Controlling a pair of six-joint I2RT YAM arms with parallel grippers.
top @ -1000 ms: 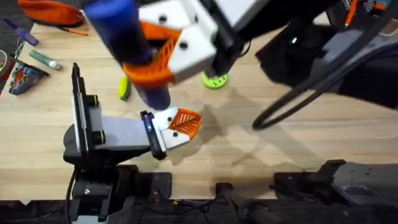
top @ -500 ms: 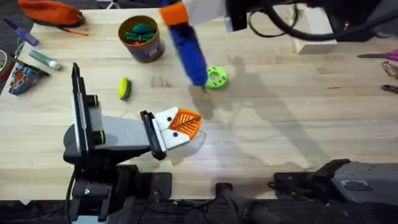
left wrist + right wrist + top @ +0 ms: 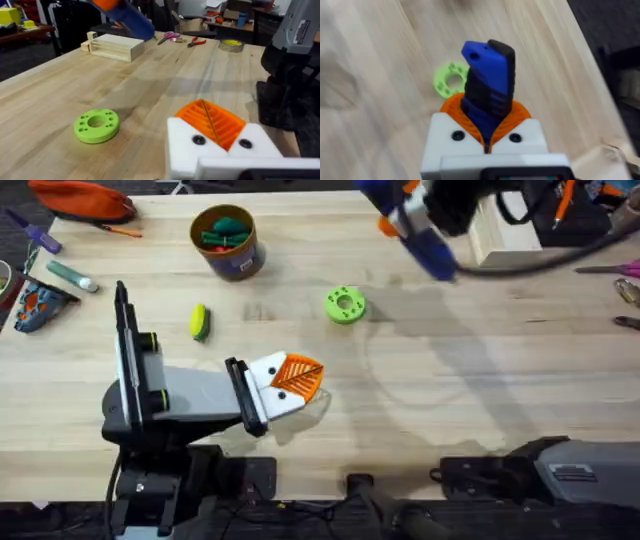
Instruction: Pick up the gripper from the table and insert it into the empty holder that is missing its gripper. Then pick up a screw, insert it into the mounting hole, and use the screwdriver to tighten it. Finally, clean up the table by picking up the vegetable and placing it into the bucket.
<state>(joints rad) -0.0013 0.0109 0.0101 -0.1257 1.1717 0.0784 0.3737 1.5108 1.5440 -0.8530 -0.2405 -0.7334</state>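
My left gripper (image 3: 297,378) rests low at the table's front left, shut with nothing between its pads. Its white holder (image 3: 268,395) carries the orange gripper piece (image 3: 300,372). In the left wrist view the two orange pads (image 3: 212,122) meet, and a dark screw head (image 3: 198,140) sits in each white face. My right gripper (image 3: 405,215) is raised at the far middle, shut on the blue screwdriver (image 3: 430,250), which stands between its orange pads (image 3: 487,75). The yellow-green vegetable (image 3: 199,321) lies on the table near the tan bucket (image 3: 240,265).
A green disc with holes (image 3: 345,305) lies mid-table, also visible as the green disc (image 3: 96,125). A pale wooden rack (image 3: 500,235) stands at the far right, with scissors (image 3: 610,270) near the right edge. An orange pouch (image 3: 80,198) and small tools lie at the far left.
My right arm has carried the screwdriver from above the left gripper to the far middle of the table. The left arm and the table's objects have stayed put.
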